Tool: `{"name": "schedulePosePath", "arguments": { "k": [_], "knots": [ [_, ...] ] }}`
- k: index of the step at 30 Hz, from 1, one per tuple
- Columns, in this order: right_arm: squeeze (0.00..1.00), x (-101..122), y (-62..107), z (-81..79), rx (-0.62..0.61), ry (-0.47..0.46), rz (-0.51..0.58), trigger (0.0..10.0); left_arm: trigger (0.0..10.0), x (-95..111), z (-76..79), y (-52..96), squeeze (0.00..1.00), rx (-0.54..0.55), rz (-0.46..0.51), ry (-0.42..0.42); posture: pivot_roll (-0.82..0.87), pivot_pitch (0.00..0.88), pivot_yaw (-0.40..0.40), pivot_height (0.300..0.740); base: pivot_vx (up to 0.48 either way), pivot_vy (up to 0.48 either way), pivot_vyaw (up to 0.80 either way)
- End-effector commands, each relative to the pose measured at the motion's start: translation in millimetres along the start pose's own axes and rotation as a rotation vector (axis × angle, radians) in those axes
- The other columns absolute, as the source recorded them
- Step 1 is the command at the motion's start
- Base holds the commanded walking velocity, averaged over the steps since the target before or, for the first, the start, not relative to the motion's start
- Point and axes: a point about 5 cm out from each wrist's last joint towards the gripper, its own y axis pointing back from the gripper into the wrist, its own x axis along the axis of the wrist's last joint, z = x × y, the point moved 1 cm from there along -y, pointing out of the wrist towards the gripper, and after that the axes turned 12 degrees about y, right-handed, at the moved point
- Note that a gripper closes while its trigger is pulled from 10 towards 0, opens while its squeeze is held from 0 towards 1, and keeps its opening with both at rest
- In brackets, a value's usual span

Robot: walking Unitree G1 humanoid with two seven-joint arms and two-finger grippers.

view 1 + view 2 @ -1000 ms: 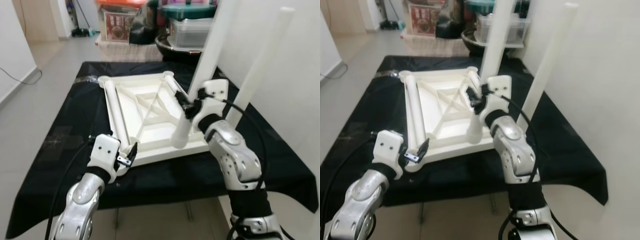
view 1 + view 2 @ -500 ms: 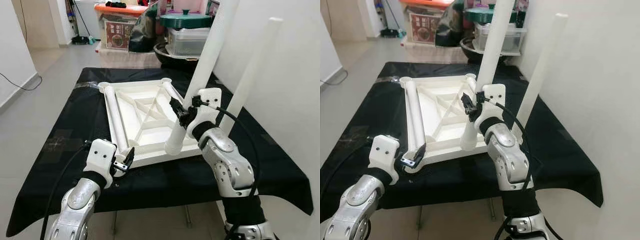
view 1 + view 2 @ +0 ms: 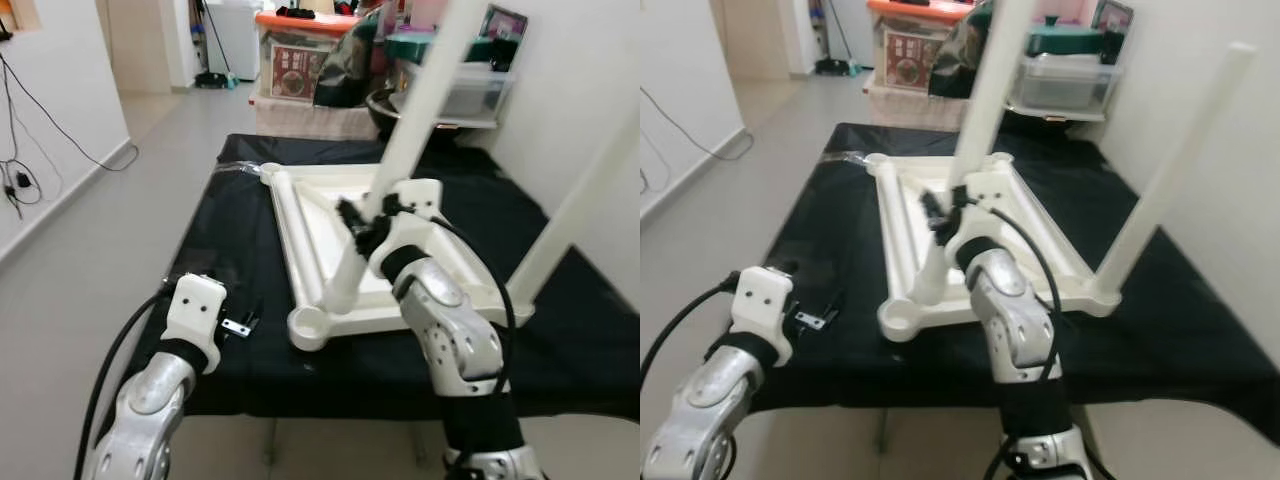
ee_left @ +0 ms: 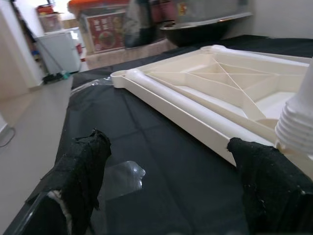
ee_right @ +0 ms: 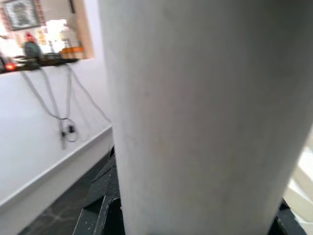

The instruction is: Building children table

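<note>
Left wrist view shows the left gripper [image 4: 166, 191] with its black fingers [image 4: 85, 166] spread apart over the black tablecloth [image 4: 161, 161], just short of the upturned white children's tabletop [image 4: 205, 93]. Seen from the head, the right gripper [image 3: 360, 222] is clamped on a white table leg [image 3: 400, 140] leaning above the tabletop's near left corner socket [image 3: 310, 325], while a second leg [image 3: 1165, 175] stands in the near right corner. Storage boxes [image 3: 305, 60] crowd a low cloth-covered stand beyond the table.
</note>
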Motion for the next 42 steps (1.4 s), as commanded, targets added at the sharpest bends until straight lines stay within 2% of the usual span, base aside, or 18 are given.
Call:
{"name": "schedulePosePath", "arguments": {
  "k": [1, 7, 13, 23, 28, 31, 42],
  "knots": [
    [0.00, 2, 2.0, 10.9, -0.039, 0.001, 0.007, 10.0, 10.0, -3, 5.6, -0.4, 0.00, -0.017, -0.005, 0.019, 0.05, 0.000, -0.097, 0.740, 0.000, 0.480, 0.00],
    [0.00, 4, 0.9, 16.7, -0.054, 0.018, 0.010, 10.0, 10.0, -2, 6.3, 1.8, 0.00, -0.034, 0.000, 0.005, 0.05, 0.000, -0.100, 0.740, 0.000, 0.080, 0.00],
    [0.00, 5, 0.7, 29.5, -0.087, 0.038, 0.008, 10.0, 10.0, -3, 9.3, 3.6, 0.00, -0.070, 0.002, 0.010, 0.05, 0.000, -0.105, 0.740, 0.000, 0.000, 0.00],
    [0.00, 1, 0.8, 24.8, -0.079, 0.028, -0.006, 10.0, 10.0, -1, 8.5, 1.5, 0.00, -0.060, 0.012, 0.033, 0.05, 0.000, -0.102, 0.740, 0.000, 0.000, 0.00],
    [0.00, 0, 0.1, 24.1, -0.070, 0.019, -0.017, 10.0, 10.0, 1, 7.4, 0.8, 0.00, -0.063, 0.019, 0.040, 0.05, 0.000, -0.102, 0.740, 0.000, 0.000, -0.52],
    [0.00, 1, -0.1, 24.7, -0.075, 0.027, -0.014, 10.0, 10.0, 1, 7.4, 0.3, 0.00, -0.068, 0.021, 0.044, 0.04, 0.000, -0.100, 0.740, 0.349, 0.000, -0.80],
    [0.00, 1, -0.1, 24.8, -0.079, 0.044, -0.007, 10.0, 10.0, 2, 11.2, -0.7, 0.00, -0.091, 0.029, 0.053, 0.04, 0.000, -0.100, 0.740, 0.322, 0.000, 0.00]
  ]
}}
